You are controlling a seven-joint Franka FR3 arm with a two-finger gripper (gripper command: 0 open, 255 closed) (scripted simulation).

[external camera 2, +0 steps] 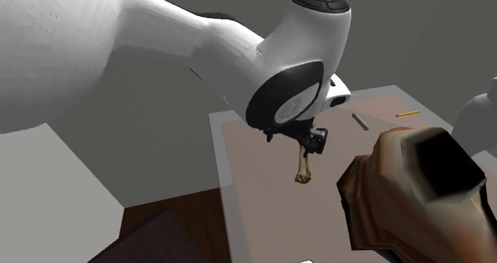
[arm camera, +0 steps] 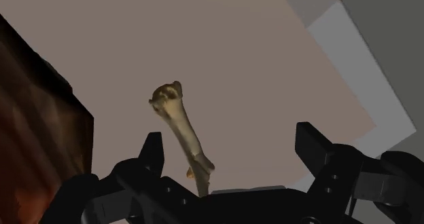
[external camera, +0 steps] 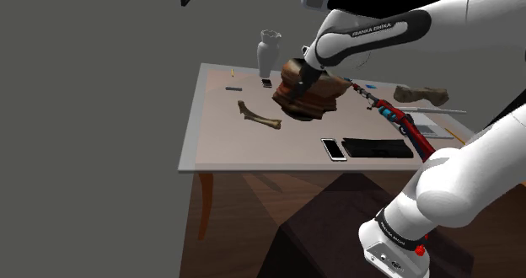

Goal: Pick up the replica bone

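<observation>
One bone [arm camera: 180, 131] lies on the table [external camera: 219, 141] under my gripper [arm camera: 229, 138], between its two black fingers, which stand apart and touch nothing. Near the bone sits one brown layered lump [external camera: 313, 95], and farther off I count one white phone [external camera: 334, 148], one black slab [external camera: 377, 147] and one red tool [external camera: 396, 120]. One white vase [external camera: 269, 50] stands by the far edge; I cannot tell what it holds.
</observation>
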